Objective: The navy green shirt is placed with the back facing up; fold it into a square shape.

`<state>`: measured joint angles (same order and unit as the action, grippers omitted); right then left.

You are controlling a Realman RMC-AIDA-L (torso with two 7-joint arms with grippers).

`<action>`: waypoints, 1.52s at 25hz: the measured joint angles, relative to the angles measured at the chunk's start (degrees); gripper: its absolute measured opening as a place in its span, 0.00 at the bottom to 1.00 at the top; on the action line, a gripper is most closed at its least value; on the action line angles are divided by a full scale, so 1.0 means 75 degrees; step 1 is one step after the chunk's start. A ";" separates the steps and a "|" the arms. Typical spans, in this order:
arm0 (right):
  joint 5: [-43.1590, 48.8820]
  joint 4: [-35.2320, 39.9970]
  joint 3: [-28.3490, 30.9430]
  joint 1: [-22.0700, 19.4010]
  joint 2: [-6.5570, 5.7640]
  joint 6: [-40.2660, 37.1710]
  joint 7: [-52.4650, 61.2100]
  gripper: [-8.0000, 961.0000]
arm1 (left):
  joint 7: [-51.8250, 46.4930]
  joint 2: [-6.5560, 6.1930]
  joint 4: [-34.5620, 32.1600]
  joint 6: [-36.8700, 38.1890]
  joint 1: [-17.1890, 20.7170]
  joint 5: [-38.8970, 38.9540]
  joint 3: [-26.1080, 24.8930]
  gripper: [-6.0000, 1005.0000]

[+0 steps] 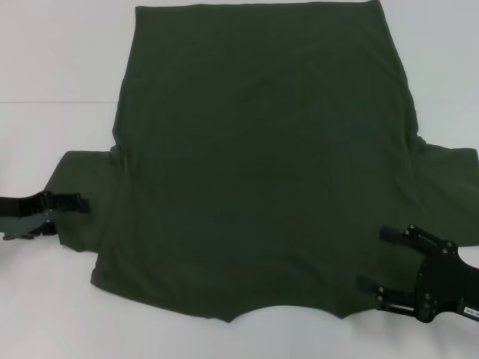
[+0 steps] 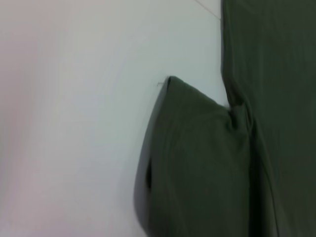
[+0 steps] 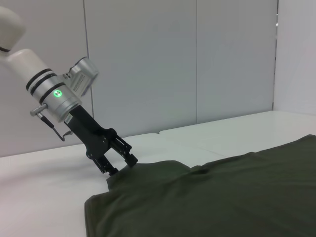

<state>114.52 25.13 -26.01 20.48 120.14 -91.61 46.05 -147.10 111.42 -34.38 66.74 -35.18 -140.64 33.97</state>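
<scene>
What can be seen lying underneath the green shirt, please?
The navy green shirt lies flat, back up, directly on the white table, which shows all around it. Nothing else shows beneath; its front is covered. The left gripper is at one sleeve, the right gripper near the other shoulder.

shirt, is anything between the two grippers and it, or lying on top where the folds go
Nothing visible. The shirt lies flat on the white table with nothing on it. The left gripper is at its left sleeve, and the right gripper is at its near right corner.
</scene>
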 joint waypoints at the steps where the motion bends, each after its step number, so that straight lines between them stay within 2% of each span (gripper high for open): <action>1: 0.0000 0.0000 0.0000 0.0000 0.0000 -0.0001 0.0000 0.99 | -0.0025 -0.0003 -0.0001 0.0010 -0.0030 -0.0089 0.0001 0.78; 7: 0.0000 0.0000 0.0000 0.0000 0.0000 -0.0023 0.0001 0.98 | -0.0130 0.0002 -0.0011 0.0037 -0.0196 -0.0435 0.0003 0.78; 25: 0.0000 0.0000 0.0000 0.0000 0.0000 -0.0023 0.0000 0.99 | -0.0117 0.0059 0.0012 0.0064 -0.0337 -0.0439 0.0036 0.76; 31: -0.0001 0.0000 0.0000 0.0000 0.0000 -0.0019 0.0000 0.99 | -0.0117 -0.0011 -0.0024 0.0043 -0.0331 -0.0484 0.0463 0.76; 37: -0.0008 0.0000 0.0000 0.0010 0.0000 -0.0036 0.0000 0.98 | -0.0169 0.0059 -0.0090 -0.0063 -0.0408 -0.0775 0.0589 0.75; 38: -0.0013 0.0000 0.0000 0.0010 0.0000 -0.0038 0.0000 0.98 | -0.0169 0.0064 -0.0093 -0.0076 -0.0417 -0.0781 0.0589 0.64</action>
<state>114.42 25.14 -26.01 20.55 120.14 -91.89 46.05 -148.37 111.90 -35.08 66.17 -38.31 -146.50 38.39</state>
